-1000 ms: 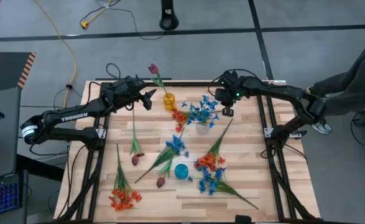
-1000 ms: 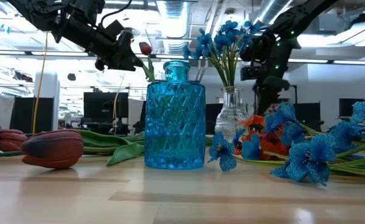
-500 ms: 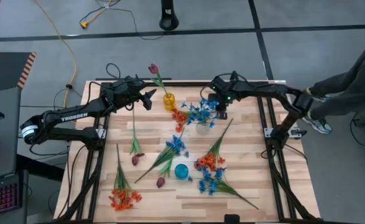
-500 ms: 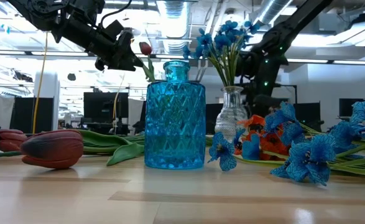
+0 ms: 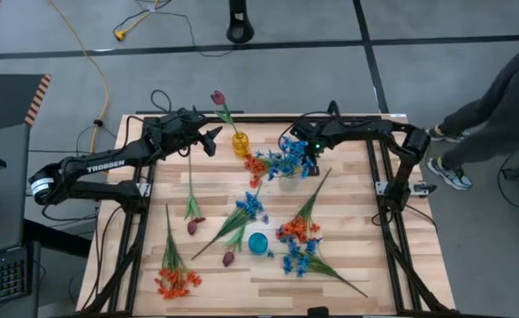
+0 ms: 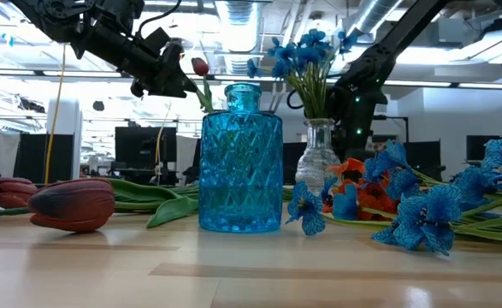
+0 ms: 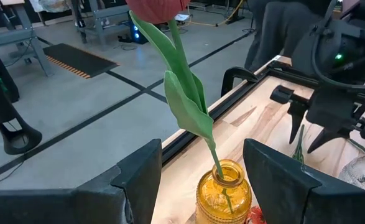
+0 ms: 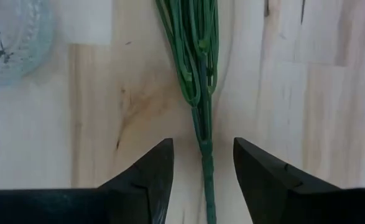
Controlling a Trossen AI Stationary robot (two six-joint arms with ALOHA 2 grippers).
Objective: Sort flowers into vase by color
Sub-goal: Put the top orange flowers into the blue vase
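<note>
High view shows the right tool (image 5: 310, 152) has slid left across the far side of the tabletop (image 5: 347, 265) in the last second, from clear of the clear glass vase (image 5: 288, 180) to just beside its blue bunch (image 5: 287, 159). Its fingers have also spread during that move, and the right wrist view now shows them apart, straddling a green stem (image 8: 202, 124) that lies flat on the wood; nothing is gripped yet. Which colour of blossom that stem carries cannot be told from there. My reading is that the arm has lined up on its next flower and a descent and squeeze come next.

The left tool (image 5: 208, 140) has not stirred: it hovers released beside the small yellow vase (image 5: 240, 144), where one maroon tulip (image 5: 217, 97) already stands. The blue vase (image 5: 257, 242) near the front sits empty.

Most flowers are unsorted, scattered over the middle and near parts of the tabletop: orange sprays (image 5: 176, 281) at near left, more tulips, and mixed blue and orange stems (image 5: 299, 243) near the blue vase. The job looks barely begun.
</note>
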